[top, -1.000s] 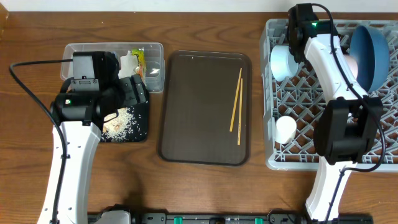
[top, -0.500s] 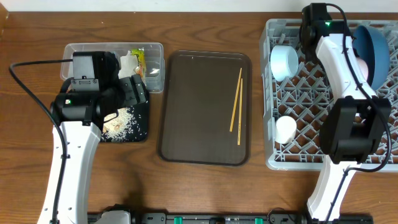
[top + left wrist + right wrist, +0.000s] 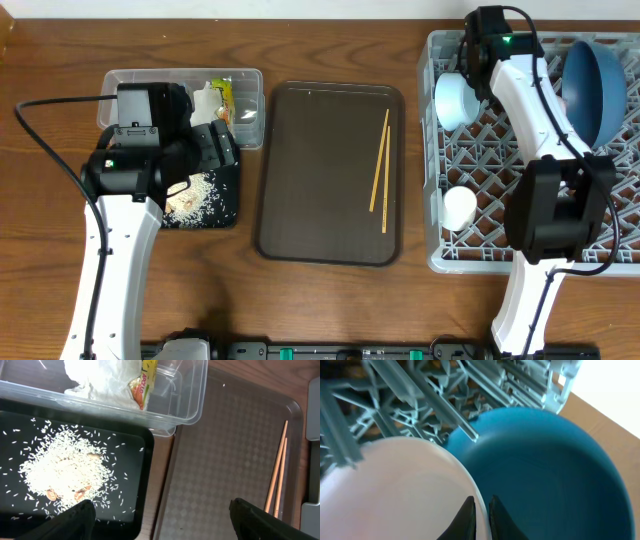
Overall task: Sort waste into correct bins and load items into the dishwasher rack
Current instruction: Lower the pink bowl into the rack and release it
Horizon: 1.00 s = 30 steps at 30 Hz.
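Mostly complete: tissue (image 3: pixel 102 377), wrapper (image 3: pixel 145 385), grains (image 3: pixel 65 467) binned; cup (image 3: pixel 459 207) and blue bowls (image 3: pixel 590 85) racked. Chopsticks (image 3: pixel 380 170) outstanding on brown tray (image 3: pixel 310 170). Left fingers (image 3: pixel 80 517) released; right fingers (image 3: pixel 467 512) grasping pale pink bowl (image 3: pixel 405 490) rim.

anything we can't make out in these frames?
Overhead: pink bowl mostly hidden by right arm; black tray partly under left arm.
Right wrist: right fingers cut off by the bottom edge and blurred, grip unclear.
Left wrist: chopsticks lower ends behind right finger.
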Motion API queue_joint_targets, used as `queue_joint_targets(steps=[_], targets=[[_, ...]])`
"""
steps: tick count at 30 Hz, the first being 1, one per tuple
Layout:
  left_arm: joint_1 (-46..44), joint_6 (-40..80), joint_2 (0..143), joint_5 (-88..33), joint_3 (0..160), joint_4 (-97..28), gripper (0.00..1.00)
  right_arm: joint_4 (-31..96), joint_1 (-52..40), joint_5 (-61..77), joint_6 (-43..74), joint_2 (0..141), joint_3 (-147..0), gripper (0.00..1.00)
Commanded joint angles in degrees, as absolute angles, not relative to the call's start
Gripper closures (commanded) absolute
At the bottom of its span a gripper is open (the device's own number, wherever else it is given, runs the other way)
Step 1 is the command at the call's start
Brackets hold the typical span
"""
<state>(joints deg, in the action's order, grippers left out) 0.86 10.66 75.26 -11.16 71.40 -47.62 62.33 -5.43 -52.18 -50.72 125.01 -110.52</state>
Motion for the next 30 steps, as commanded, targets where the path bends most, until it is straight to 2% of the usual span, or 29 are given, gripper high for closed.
queue_joint_targets(steps=[1, 5, 6, 7, 8, 19, 30], targets=[[1.1, 10.5, 75.5, -10.4, 72.3, -47.7, 0.12, 62.6, -6.7, -50.5, -50.8, 125.8, -110.4, 0.89], [1.1, 10.5, 75.5, -10.4, 72.3, -47.7, 0.12, 62.5, -7.3, -50.5, -50.8, 125.8, -110.4, 0.63], [1.1, 10.5, 75.5, -10.4, 72.3, -47.7, 0.12, 62.4, -7.5, -50.6, -50.8, 125.8, -110.4, 0.43], [1.1, 10.5, 75.5, -10.4, 72.3, -47.7, 0.12, 62.1, -7.7, -50.5, -50.8, 125.8, -110.4, 0.13], [1.1, 10.5, 75.5, -10.4, 72.3, -47.7, 0.12, 61.7, -8.0, -50.5, -50.8, 125.8, -110.4, 0.01], [1.1, 10.5, 75.5, -10.4, 72.3, -47.7, 0.12, 54.5, -12.8, -47.5, -46.1, 125.5, -110.5, 0.01], [1.1, 10.5, 75.5, -10.4, 72.3, -47.7, 0.12, 52.9, -17.0, -42.3, -33.2, 120.1, -110.5, 0.01]])
